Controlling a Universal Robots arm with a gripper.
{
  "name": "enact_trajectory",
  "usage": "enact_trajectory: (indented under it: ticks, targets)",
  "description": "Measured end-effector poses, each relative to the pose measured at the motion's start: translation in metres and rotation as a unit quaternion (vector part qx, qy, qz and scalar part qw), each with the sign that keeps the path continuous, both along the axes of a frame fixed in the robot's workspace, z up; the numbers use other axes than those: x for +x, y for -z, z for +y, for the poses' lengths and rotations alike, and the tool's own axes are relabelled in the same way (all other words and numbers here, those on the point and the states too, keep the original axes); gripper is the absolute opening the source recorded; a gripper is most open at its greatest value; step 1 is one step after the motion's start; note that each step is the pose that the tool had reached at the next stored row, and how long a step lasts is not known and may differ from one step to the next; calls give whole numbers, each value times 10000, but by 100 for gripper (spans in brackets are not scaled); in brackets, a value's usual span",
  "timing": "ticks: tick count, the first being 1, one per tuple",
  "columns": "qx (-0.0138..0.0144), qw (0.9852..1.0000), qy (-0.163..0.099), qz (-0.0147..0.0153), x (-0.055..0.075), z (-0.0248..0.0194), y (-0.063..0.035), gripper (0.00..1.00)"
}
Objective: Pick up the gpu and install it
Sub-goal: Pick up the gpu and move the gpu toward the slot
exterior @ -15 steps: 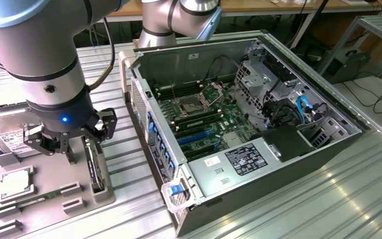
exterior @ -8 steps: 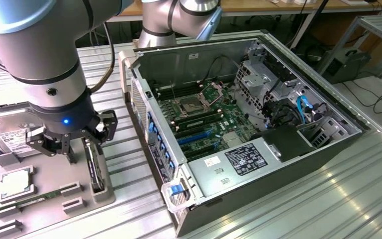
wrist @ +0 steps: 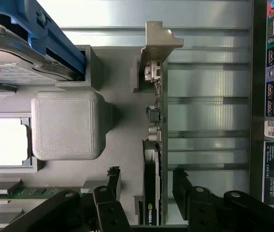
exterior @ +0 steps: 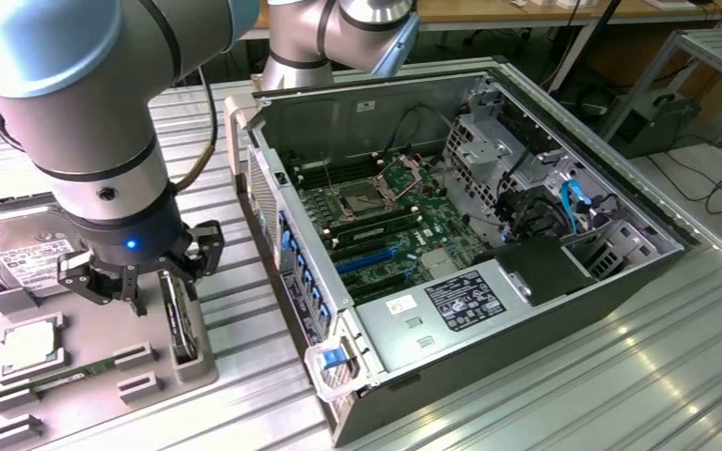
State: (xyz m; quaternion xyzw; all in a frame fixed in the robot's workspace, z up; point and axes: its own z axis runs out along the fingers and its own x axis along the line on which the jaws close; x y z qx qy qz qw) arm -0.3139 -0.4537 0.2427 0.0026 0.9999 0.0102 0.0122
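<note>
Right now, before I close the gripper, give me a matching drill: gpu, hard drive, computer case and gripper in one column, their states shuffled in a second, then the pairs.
Things
1. gpu
2. hard drive
3. computer case
4. gripper

States
A. lies flat, white label up
B. open, straddling the gpu
C. stands on edge in a slot of the grey tray
D. lies on its side, open, motherboard showing

Pairs: 1-C, 2-A, 3-D, 4-B
</note>
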Motion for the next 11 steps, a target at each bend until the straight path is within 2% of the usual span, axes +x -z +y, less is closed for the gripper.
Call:
enact_trajectory:
  ticks: [5,11]
  targets:
    - [0,10000,-1,0,11,9,75,56]
    - [0,10000,0,0,11,10,80,56]
